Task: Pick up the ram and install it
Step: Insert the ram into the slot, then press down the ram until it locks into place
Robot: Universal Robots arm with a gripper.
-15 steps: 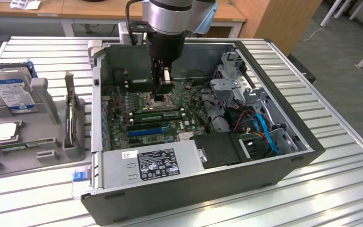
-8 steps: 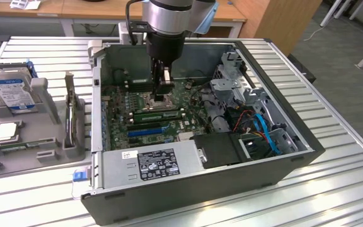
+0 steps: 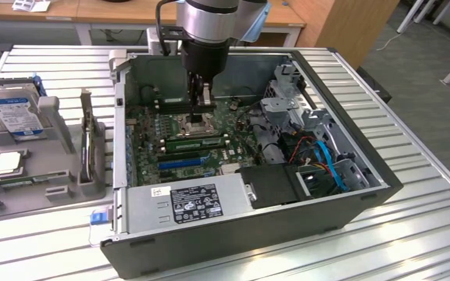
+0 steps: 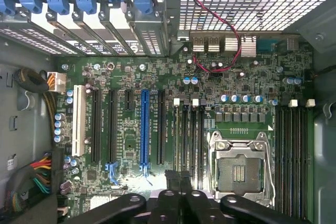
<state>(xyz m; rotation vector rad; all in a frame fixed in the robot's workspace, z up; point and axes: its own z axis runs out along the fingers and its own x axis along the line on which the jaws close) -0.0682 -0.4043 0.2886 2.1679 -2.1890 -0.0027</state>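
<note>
The open computer case (image 3: 381, 175) sits on the slatted table with its motherboard (image 4: 126, 140) facing up. A long green stick, the ram (image 3: 197, 142), lies along the black memory slots just beside the CPU socket (image 3: 197, 124). I cannot tell how deep it sits. My gripper (image 3: 201, 112) hangs straight down inside the case over the memory slots beside the socket, a little above the board and beside the ram. In the wrist view my gripper (image 4: 178, 181) has its dark fingers pressed together with nothing visible between them, over the memory slots (image 4: 189, 129) next to the CPU socket (image 4: 239, 169).
A grey parts tray (image 3: 53, 175) at the exterior view's left holds a silver hard drive (image 3: 14, 111) and a CPU chip (image 3: 6, 163). Inside the case are the power supply (image 3: 190, 202), a drive cage with blue cables (image 3: 327, 161) and the case walls close around the arm.
</note>
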